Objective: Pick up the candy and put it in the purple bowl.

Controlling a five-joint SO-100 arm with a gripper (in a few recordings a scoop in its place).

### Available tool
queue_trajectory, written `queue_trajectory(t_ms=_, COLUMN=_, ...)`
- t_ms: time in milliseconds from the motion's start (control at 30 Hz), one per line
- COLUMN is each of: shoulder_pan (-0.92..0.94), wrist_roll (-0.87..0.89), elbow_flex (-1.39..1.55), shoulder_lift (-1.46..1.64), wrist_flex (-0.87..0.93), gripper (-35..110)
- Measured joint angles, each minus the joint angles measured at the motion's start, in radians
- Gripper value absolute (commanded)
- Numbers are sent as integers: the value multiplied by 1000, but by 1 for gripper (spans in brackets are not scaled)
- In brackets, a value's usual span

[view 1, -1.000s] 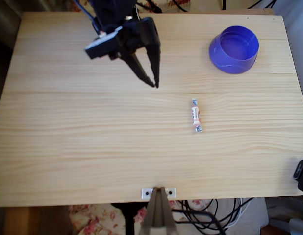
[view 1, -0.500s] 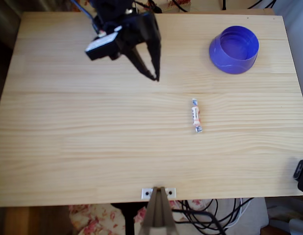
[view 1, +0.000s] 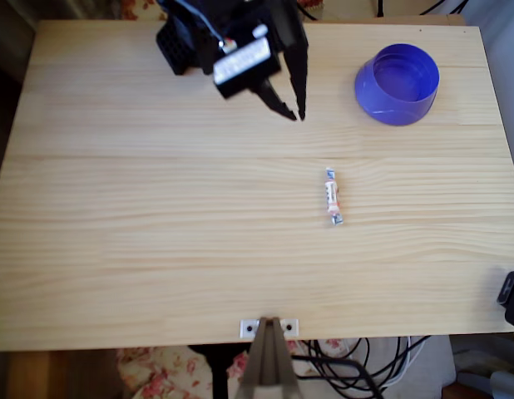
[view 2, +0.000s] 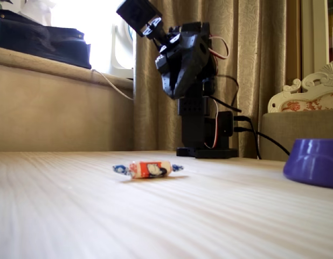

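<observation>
The candy (view 2: 148,169) is lying on the wooden table (view 2: 166,216); the purple bowl (view 2: 313,162) is sitting at its right edge.

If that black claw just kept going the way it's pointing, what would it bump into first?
Probably the bare wooden table. In the overhead view the gripper points down, short of the candy and left of the purple bowl; depth is unclear.

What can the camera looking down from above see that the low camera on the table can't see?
From above, the overhead view shows the whole tabletop, the inside of the purple bowl, which looks empty, and cables and flowery cloth below the table's near edge. The low fixed view shows instead the curtains, a window ledge with a dark bag, and the arm's base standing on the table. Both views show the candy lying flat on the wood, the purple bowl off to the right, and the black gripper raised, well away from the candy.
</observation>
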Motion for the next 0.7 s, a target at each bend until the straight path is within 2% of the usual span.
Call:
queue_trajectory(t_ms=33, shoulder_pan=14, wrist_roll=14, elbow_flex=-6, shoulder_lift=-25, wrist_flex=-11, gripper=24)
queue_trajectory(t_ms=133, shoulder_pan=35, wrist_roll=55, elbow_flex=-55, shoulder_lift=-118, wrist_flex=-25, gripper=26)
queue_trajectory(t_ms=300, shoulder_pan=-6, wrist_roll=112, elbow_flex=-186, shoulder_lift=-379, wrist_flex=-48, gripper=12)
queue_trajectory(t_ms=400, shoulder_pan=-54, wrist_roll=100, elbow_flex=-215, shoulder_lift=-440, wrist_flex=-64, gripper=12)
queue_trajectory(t_ms=567, shoulder_pan=-37, wrist_roll=114, elbow_flex=-225, shoulder_lift=-463, wrist_flex=-64, gripper=15)
queue_trajectory(t_ms=700, shoulder_pan=-28, wrist_roll=138, elbow_flex=-284, shoulder_lift=-607, wrist_flex=-91, gripper=15)
